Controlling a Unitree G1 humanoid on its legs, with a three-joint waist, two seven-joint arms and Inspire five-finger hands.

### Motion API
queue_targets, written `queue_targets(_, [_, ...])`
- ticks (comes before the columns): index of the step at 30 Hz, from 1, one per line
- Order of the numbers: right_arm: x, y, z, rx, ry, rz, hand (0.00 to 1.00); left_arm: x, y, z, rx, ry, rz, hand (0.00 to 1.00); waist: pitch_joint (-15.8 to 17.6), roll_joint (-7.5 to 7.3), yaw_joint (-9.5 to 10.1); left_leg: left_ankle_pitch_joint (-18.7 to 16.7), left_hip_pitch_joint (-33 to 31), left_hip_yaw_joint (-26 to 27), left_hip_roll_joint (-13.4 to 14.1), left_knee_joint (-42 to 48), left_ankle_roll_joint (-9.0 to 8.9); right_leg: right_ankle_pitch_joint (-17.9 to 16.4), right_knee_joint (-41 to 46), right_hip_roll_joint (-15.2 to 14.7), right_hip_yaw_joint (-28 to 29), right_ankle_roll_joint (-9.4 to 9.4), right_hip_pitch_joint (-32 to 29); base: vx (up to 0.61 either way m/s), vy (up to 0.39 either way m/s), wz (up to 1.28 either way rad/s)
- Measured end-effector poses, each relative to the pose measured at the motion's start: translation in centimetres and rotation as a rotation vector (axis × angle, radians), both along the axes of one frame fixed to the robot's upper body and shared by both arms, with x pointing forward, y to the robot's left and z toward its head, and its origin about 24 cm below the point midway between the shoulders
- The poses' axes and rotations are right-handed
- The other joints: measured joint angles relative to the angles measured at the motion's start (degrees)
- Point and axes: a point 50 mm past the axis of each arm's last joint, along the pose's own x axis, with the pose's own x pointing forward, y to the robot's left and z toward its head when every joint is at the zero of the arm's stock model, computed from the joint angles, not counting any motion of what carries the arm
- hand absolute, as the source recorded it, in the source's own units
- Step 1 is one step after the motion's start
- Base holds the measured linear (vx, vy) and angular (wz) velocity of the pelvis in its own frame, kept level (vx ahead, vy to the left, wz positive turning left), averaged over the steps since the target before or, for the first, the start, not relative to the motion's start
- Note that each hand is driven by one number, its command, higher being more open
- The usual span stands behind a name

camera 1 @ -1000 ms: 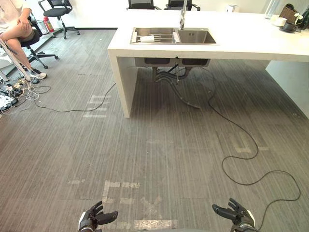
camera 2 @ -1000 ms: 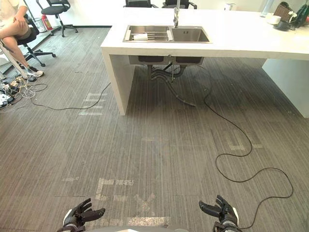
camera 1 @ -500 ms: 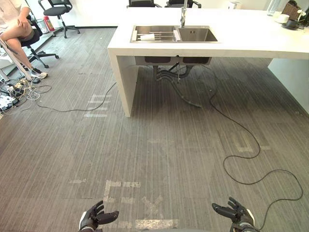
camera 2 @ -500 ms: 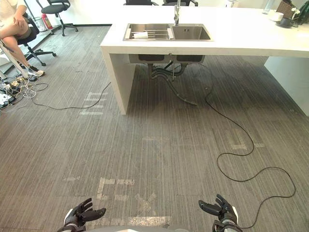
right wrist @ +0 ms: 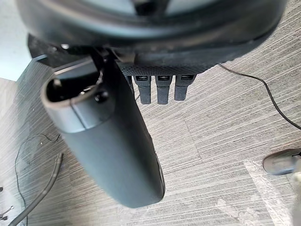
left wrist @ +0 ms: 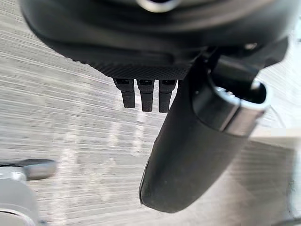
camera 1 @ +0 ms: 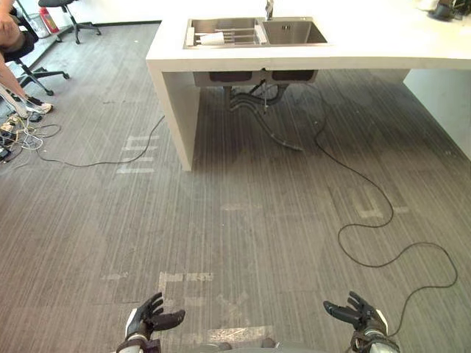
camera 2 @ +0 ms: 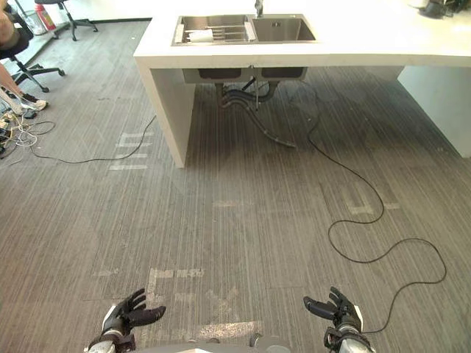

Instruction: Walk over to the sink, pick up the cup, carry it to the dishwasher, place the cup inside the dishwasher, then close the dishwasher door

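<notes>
The white cup (camera 1: 211, 38) lies on its side on a wire rack (camera 1: 234, 34) across the left basin of the sink (camera 1: 294, 33), which is set into a white table (camera 1: 383, 45) at the far end of the room. A faucet (camera 1: 269, 9) stands behind the divider between the two basins. Well short of the table, the left hand (camera 1: 151, 321) and the right hand (camera 1: 358, 315) hover low over the grey striped floor (camera 1: 243, 184), palms turned inward. Their fingers (left wrist: 146, 96) are spread and relaxed, holding nothing; the right hand's fingers (right wrist: 162, 92) are likewise straight. Pale tape marks (camera 1: 184, 278) lie on the floor between the hands. A seated person (camera 1: 7, 26) is at the far left
</notes>
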Motion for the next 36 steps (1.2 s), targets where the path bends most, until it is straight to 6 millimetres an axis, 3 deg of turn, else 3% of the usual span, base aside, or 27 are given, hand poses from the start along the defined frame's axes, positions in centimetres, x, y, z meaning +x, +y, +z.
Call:
queue_targets(2, [0.3,0.2,0.0,0.001,-0.002,0.009,0.9,1.4,-0.2,0.6,0.007,-0.043,-0.025,0.9,1.62,0.23,-0.15,-1.28,2.43,-0.59,-0.61,0.92,1.66,-1.03,18.47,-1.36,-3.73,1.79,-7.78,0.23,0.057,0.06])
queue_targets(3, [0.3,0.2,0.0,0.003,0.003,0.014,0.9,1.6,-0.2,0.6,0.007,-0.047,-0.026,0.9,1.92,0.5,-0.53,-1.59,3.3,-1.09,-0.62,0.78,1.83,-1.8,20.41,-1.78,-4.94,0.79,-8.88,0.23,0.026,0.25])
queue_targets(4, [0.3,0.4,-0.1,0.005,0.007,0.025,0.9,1.7,-0.2,0.7,0.009,-0.054,-0.019,0.9,2.04,0.6,-1.16,-1.93,4.37,-1.73,-0.45,0.29,1.74,-2.89,20.3,-1.95,-6.43,-0.58,-10.32,0.31,0.016,0.29])
queue_targets(7, [1.1,0.3,0.2,-0.004,-0.004,0.05,0.9,2.8,-0.2,1.1,0.014,-0.082,-0.009,0.9,3.74,1.83,-2.03,-2.56,8.49,-3.55,1.81,-2.89,0.7,-2.49,11.87,-0.78,-9.97,-1.59,-15.04,0.4,-0.041,0.37])
queue_targets(8, [1.4,-0.1,0.4,-0.019,-0.006,0.068,0.9,3.0,-0.4,1.1,0.004,-0.09,-0.001,0.9,4.34,2.93,-3.08,-3.05,9.72,-4.8,3.51,-3.66,-0.18,-0.06,6.43,-0.27,-10.86,-1.92,-16.59,0.34,-0.07,0.47])
queue_targets(10, [1.2,-0.4,0.5,-0.029,-0.002,0.069,0.9,3.4,-0.3,1.3,0.006,-0.103,0.01,0.9,4.01,2.18,-3.22,-4.59,11.15,-5.25,4.0,-3.37,-2.83,7.02,-0.68,-0.58,-9.51,-2.63,-18.48,0.5,-0.125,0.47])
queue_targets(11, [0.7,-0.5,0.4,-0.033,0.012,0.066,0.9,3.1,-0.3,1.1,0.007,-0.09,0.022,0.9,3.46,1.15,-3.35,-5.88,12.24,-5.67,4.08,-1.28,-4.9,13.42,1.01,-1.46,-9.17,-4.86,-18.37,0.68,-0.222,0.36])
queue_targets(13, [0.4,-0.7,0.4,-0.039,0.022,0.067,0.9,2.8,-1.2,0.7,-0.018,-0.08,0.038,0.9,3.43,2.05,-3.28,-5.8,9.53,-5.31,6.37,9.87,-6.19,10.05,3.84,-0.32,-10.64,-7.39,-16.33,0.6,-0.237,0.28])
queue_targets(14, [0.7,-0.5,0.6,-0.042,0.009,0.083,0.9,2.8,-1.8,0.5,-0.039,-0.083,0.048,0.9,3.94,2.61,-3.12,-2.53,3.77,-4.1,8.81,25.19,-6.96,8.26,2.62,0.95,-11.57,-8.76,-12.84,0.47,-0.214,0.2])
queue_targets(15, [0.8,-0.3,0.7,-0.044,0.001,0.094,0.9,2.8,-2.1,0.5,-0.05,-0.088,0.052,0.9,4.13,2.84,-2.99,0.75,0.24,-3.89,10.61,33.64,-7.06,7.74,1.33,1.83,-12.09,-9.36,-10.43,0.58,-0.267,0.09])
queue_targets(16, [1.2,0.3,0.8,-0.039,-0.018,0.12,0.9,2.8,-2.5,0.8,-0.06,-0.109,0.05,0.9,4.38,2.76,-2.36,1.45,-4.77,-1.32,14.8,47.19,-6.79,7.19,-1.94,3.96,-12.23,-10.19,-5.0,0.57,-0.246,-0.06])
queue_targets(17, [1.8,0.9,1.0,-0.033,-0.049,0.132,0.9,2.8,-2.9,0.9,-0.071,-0.125,0.048,0.9,5.03,1.83,-1.68,1.0,-8.47,1.74,17.98,54.57,-6.04,6.62,-5.23,4.76,-11.73,-11.11,0.78,0.56,-0.231,-0.16])
queue_targets(19, [2.3,1.1,1.4,-0.028,-0.094,0.116,0.9,3.4,-3.5,1.3,-0.082,-0.155,0.031,0.9,5.24,0.81,-0.52,0.53,-13.4,4.51,18.96,56.44,-5.26,6.15,-9.26,4.68,-10.37,-11.85,6.16,0.56,-0.179,-0.19])
queue_targets(21, [2.7,0.9,1.7,-0.033,-0.117,0.106,0.9,4.3,-3.9,2.2,-0.082,-0.204,0.0,0.9,5.53,0.29,0.55,-0.02,-19.7,6.29,17.55,50.65,-4.46,5.57,-13.54,4.33,-9.49,-12.71,10.92,0.47,-0.06,-0.14])
queue_targets(22, [2.9,0.9,1.7,-0.032,-0.119,0.096,0.9,4.6,-3.9,2.7,-0.077,-0.233,-0.005,0.9,5.7,-0.01,0.79,-0.3,-21.81,7.07,15.1,42.72,-4.02,4.98,-15.51,3.32,-9.08,-12.85,13.7,0.48,0.037,-0.11])
queue_targets(24, [2.8,0.6,1.6,-0.034,-0.106,0.083,0.9,4.9,-3.9,3.5,-0.073,-0.277,-0.011,0.9,6.05,-0.62,1.38,1.24,-23.31,6.45,9.78,25.1,-4.95,3.68,-17.68,1.35,-7.9,-12.15,16.73,0.5,0.078,-0.27])
queue_targets(25, [2.3,0.2,1.4,-0.04,-0.085,0.076,0.9,5.2,-4.0,4.1,-0.069,-0.309,-0.017,0.9,5.75,-0.11,2.22,5.41,-23.13,4.51,7.09,10.66,-5.7,2.58,-19.02,0.68,-6.57,-10.33,18.17,0.53,0.139,-0.44])
queue_targets(26, [2.0,0.0,1.3,-0.04,-0.07,0.066,0.9,5.4,-4.0,4.6,-0.068,-0.336,-0.014,0.9,5.54,0.71,2.78,7.94,-23.19,3.03,6.26,3.24,-5.65,1.5,-19.69,0.9,-5.77,-8.7,19.38,0.65,0.207,-0.52])
queue_targets(27, [1.0,0.2,0.6,-0.022,-0.033,0.038,0.9,5.9,-3.9,5.4,-0.063,-0.374,-0.007,0.9,5.13,0.31,2.97,14.98,-22.99,1.62,4.36,4.8,-2.47,-1.24,-18.62,-0.57,-4.91,-6.11,21.29,0.57,0.202,-0.33])
queue_targets(28, [0.8,0.2,0.6,-0.021,-0.028,0.037,0.9,6.0,-3.9,5.6,-0.061,-0.383,-0.008,0.9,4.98,-0.15,2.97,15.67,-22.94,1.6,3.81,5.16,-1.63,-1.9,-17.75,-1.12,-4.75,-5.58,21.27,0.63,0.21,-0.17])
queue_targets(29, [0.4,0.1,0.5,-0.021,-0.021,0.026,0.9,6.7,-4.3,6.4,-0.065,-0.426,-0.02,0.9,4.68,-0.95,2.66,16.33,-23.07,1.32,2.43,6.97,0.5,-3.7,-11.45,-2.91,-4.33,-3.5,19.42,0.66,0.208,0.13])
queue_targets(31, [-0.3,-0.1,0.3,-0.014,-0.014,-0.015,0.9,7.7,-5.3,8.0,-0.076,-0.503,-0.073,0.9,4.71,-1.64,1.79,12.08,-21.51,1.53,0.49,8.98,1.73,-2.66,5.89,-4.52,-3.36,-0.98,12.95,0.65,0.203,0.2])
queue_targets(32, [-0.8,0.3,-0.1,0.002,-0.001,-0.03,0.9,8.4,-5.7,9.3,-0.074,-0.559,-0.104,0.9,4.75,-2.5,1.17,9.59,-18.78,1.19,-0.75,9.25,2.19,2.45,19.65,-6.17,-2.9,7.25,7.87,0.62,0.176,0.18])
queue_targets(33, [-1.0,0.9,-0.4,0.021,0.009,-0.031,0.9,9.0,-5.8,10.8,-0.066,-0.625,-0.121,0.9,4.77,-3.2,0.22,7.43,-15.1,0.77,-1.6,9.15,2.35,4.03,31.68,-7.58,-2.85,9.56,3.18,0.76,0.181,0.15])
queue_targets(34, [-0.9,1.4,-0.5,0.033,0.007,-0.027,0.9,9.4,-6.0,12.1,-0.062,-0.679,-0.127,0.9,4.79,-3.2,-0.01,6.09,-11.41,0.72,-1.65,8.54,2.57,2.47,37.36,-8.24,-3.52,6.6,0.52,0.63,0.131,0.03])
queue_targets(35, [-0.9,1.7,-0.6,0.041,0.006,-0.021,0.9,9.6,-6.0,13.0,-0.057,-0.722,-0.128,0.9,4.8,-3.15,-0.17,5.4,-8.88,0.71,-1.58,7.58,2.75,1.53,39.21,-8.71,-4.28,4.87,-1.05,0.48,0.087,-0.08])
queue_targets(36, [-0.7,2.4,-0.7,0.052,0.001,0.013,0.9,10.1,-6.2,15.3,-0.045,-0.823,-0.132,0.9,4.73,-2.96,-0.45,4.16,-4.41,0.47,-1.08,5.37,2.74,-0.07,39.32,-8.97,-6.25,2.05,-4.14,0.54,0.043,-0.08])
